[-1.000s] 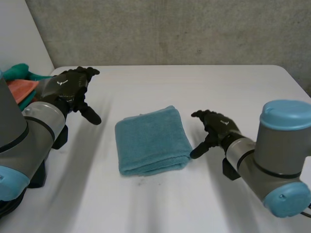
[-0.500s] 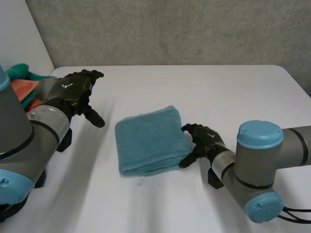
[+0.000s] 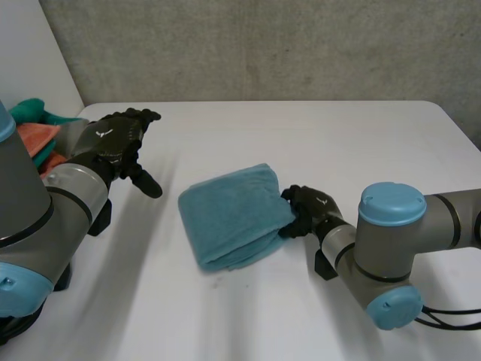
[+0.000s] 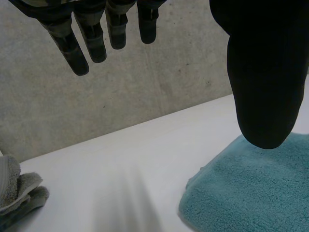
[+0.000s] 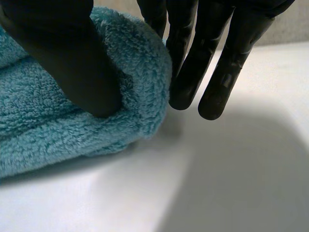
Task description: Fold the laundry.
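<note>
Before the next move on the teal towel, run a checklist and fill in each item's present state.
1. Right hand grips the teal towel: ok. Its thumb presses into the folded edge, with its fingers on the far side.
2. Grip takes every layer: cannot tell. The lower layers are hidden under the thumb.
3. Towel folded: ok. The layers are stacked, and the gripped edge appears to rest on the table.
4. Left hand free: ok. It is open, holds nothing and is apart from the towel.
5. Other laundry apart: ok. The orange and green cloths lie at the table's edge beyond the left arm, not touching the towel.
</note>
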You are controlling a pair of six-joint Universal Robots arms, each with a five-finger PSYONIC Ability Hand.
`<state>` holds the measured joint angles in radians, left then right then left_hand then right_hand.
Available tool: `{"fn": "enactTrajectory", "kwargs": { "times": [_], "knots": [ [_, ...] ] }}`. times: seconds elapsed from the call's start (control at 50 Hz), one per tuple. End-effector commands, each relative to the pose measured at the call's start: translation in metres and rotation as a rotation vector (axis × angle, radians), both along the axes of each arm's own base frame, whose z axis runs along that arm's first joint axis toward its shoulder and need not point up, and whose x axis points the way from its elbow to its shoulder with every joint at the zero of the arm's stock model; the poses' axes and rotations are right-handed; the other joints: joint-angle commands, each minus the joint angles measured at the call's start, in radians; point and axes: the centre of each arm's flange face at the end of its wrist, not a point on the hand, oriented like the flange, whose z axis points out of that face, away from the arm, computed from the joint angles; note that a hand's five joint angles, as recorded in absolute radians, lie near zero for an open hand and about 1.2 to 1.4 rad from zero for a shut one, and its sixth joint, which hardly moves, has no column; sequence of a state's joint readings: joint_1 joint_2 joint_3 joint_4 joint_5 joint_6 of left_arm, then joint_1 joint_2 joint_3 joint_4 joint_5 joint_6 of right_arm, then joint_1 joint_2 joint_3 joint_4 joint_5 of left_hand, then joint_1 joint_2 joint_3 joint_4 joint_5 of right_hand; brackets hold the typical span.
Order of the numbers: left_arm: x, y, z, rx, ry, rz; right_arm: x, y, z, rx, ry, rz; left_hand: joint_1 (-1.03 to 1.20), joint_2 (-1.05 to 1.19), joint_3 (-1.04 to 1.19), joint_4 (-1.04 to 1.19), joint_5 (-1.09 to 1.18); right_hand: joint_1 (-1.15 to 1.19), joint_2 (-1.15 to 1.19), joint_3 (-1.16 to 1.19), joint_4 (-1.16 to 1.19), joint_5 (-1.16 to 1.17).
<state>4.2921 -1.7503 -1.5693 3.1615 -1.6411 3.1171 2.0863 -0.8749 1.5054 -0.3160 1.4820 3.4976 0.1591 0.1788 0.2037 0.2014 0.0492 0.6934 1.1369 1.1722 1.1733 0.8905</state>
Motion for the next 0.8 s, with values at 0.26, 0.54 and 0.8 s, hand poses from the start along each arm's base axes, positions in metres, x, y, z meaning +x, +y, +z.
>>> {"fn": "enactTrajectory", "kwargs": {
  "times": [0.26,0.54,0.8],
  "knots": [
    [-0.001,0.001,-0.001,0.003,-0.001,-0.001,-0.033,-0.075,0.031,-0.163,0.126,-0.099,0.015,-0.004,-0.029,-0.027,-0.049,0.703,0.259,0.224,0.223,0.331],
    [-0.003,0.003,-0.002,0.005,-0.003,-0.012,-0.077,-0.154,0.038,-0.202,0.226,-0.214,0.015,-0.004,-0.029,-0.027,-0.049,0.703,0.259,0.224,0.223,0.331],
    [-0.004,0.002,-0.007,0.018,-0.008,-0.012,-0.156,-0.221,0.043,-0.263,0.248,-0.415,0.015,-0.004,-0.029,-0.027,-0.049,0.703,0.259,0.224,0.223,0.331]
  ]
}}
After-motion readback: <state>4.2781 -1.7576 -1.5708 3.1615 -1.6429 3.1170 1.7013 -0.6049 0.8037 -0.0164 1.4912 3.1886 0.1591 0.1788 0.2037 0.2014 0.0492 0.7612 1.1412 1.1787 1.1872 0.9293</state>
